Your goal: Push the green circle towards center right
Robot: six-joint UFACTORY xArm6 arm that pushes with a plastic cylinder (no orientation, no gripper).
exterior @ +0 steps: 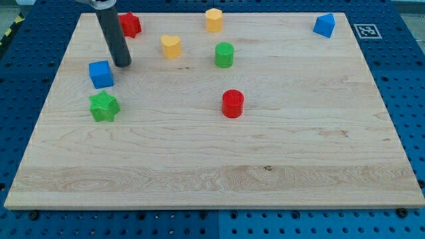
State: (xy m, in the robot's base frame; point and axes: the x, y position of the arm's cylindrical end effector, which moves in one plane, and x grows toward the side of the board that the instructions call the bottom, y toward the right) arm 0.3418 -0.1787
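Observation:
The green circle (224,54) stands on the wooden board (219,166) in the upper middle of the view. My tip (122,64) rests on the board at the upper left, just right of and above the blue cube (101,74), and well to the left of the green circle. A yellow heart block (171,46) lies between my tip and the green circle.
A green star block (104,106) sits below the blue cube. A red circle (233,103) is below the green circle. A red block (130,24) is at the top left, a yellow hexagon (214,20) at top middle, a blue block (325,25) at top right.

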